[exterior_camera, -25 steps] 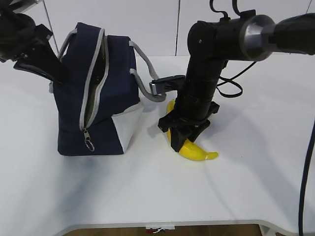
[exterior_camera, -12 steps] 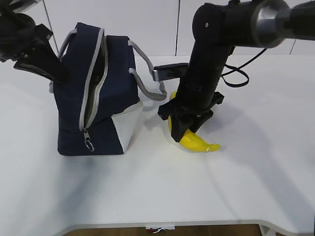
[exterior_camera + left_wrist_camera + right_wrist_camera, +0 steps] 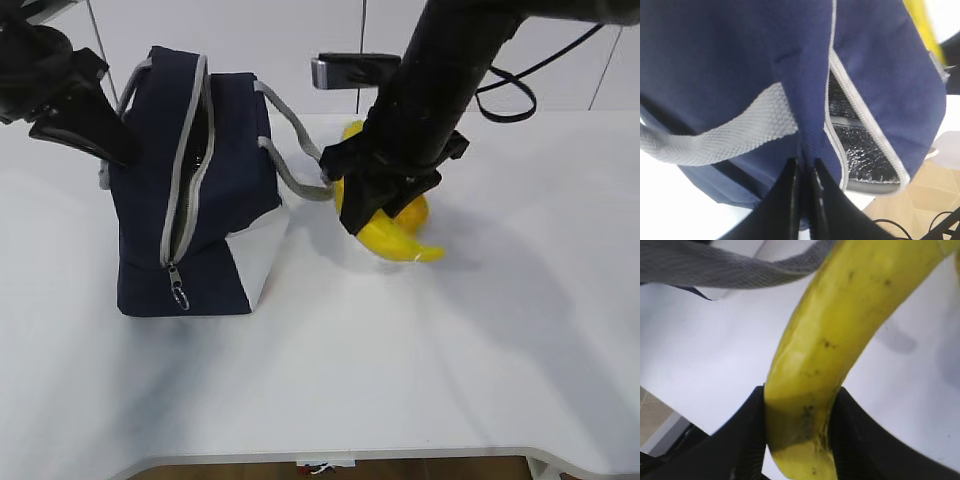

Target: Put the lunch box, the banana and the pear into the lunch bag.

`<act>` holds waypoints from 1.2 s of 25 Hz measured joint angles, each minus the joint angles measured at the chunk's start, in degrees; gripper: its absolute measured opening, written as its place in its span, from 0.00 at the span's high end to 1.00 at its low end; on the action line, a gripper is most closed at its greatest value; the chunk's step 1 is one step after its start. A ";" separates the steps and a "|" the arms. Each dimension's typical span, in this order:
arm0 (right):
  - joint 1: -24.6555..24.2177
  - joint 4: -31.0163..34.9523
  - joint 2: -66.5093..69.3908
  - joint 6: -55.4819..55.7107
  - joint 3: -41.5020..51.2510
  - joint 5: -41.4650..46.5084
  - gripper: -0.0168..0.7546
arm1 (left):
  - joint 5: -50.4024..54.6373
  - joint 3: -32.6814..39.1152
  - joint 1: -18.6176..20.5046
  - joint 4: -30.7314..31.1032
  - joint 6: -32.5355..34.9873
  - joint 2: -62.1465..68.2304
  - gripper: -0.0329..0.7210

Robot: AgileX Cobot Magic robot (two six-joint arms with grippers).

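The navy lunch bag stands on the white table at the left, its grey zipper open down the front. My left gripper is shut on the bag's fabric at its upper left; the left wrist view shows the jaws pinching a navy fold beside the silver lining. My right gripper is shut on the yellow banana and holds it above the table just right of the bag; the banana fills the right wrist view. The lunch box is out of view; the pear is on the table behind the banana.
A grey strap handle of the bag hangs toward my right gripper and also shows in the right wrist view. A black cable hangs from the right arm. The table's front edge runs along the bottom.
My right gripper has lifted the banana off the table and moved it up and slightly back. The left gripper and the bag have stayed in place.
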 joint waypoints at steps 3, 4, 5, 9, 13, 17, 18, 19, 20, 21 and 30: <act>0.00 0.00 -1.85 0.04 -0.67 0.27 0.59 | -0.13 0.00 0.00 0.04 0.00 0.00 0.96; 0.00 0.00 -2.13 0.04 -1.66 0.54 0.59 | -0.13 0.00 0.00 0.04 0.00 0.00 0.96; 0.00 0.00 -2.28 0.13 -2.90 0.81 0.59 | -0.13 0.00 0.00 0.04 0.00 0.00 0.96; 0.00 3.08 -2.28 0.13 -10.28 0.94 0.59 | -0.13 0.00 0.00 -0.07 0.00 0.00 0.96; 0.00 10.42 -2.59 -1.71 -15.22 -2.42 0.59 | -0.13 0.00 0.00 -4.07 0.00 0.00 0.96; 0.00 18.18 -2.44 -5.15 -15.48 -9.19 0.59 | -0.13 0.00 0.00 -9.73 0.00 0.00 0.96; 0.00 19.24 -2.20 -5.52 -15.58 -10.24 0.59 | -0.13 0.00 0.00 -11.27 0.00 0.08 0.96; 0.00 20.01 -1.81 -5.82 -15.69 -11.21 0.59 | -0.13 0.00 0.00 -12.80 0.00 0.08 0.96; 0.00 20.56 -1.11 -5.91 -15.69 -11.85 0.59 | -0.13 0.00 0.00 -13.92 0.00 0.08 0.96; 0.00 20.95 -0.28 -6.02 -15.69 -12.41 0.59 | -0.21 0.00 0.00 -15.03 0.00 0.08 0.96; 0.00 27.00 9.10 -8.30 -15.79 -14.04 0.59 | -1.21 0.00 0.00 -17.60 0.00 0.08 0.96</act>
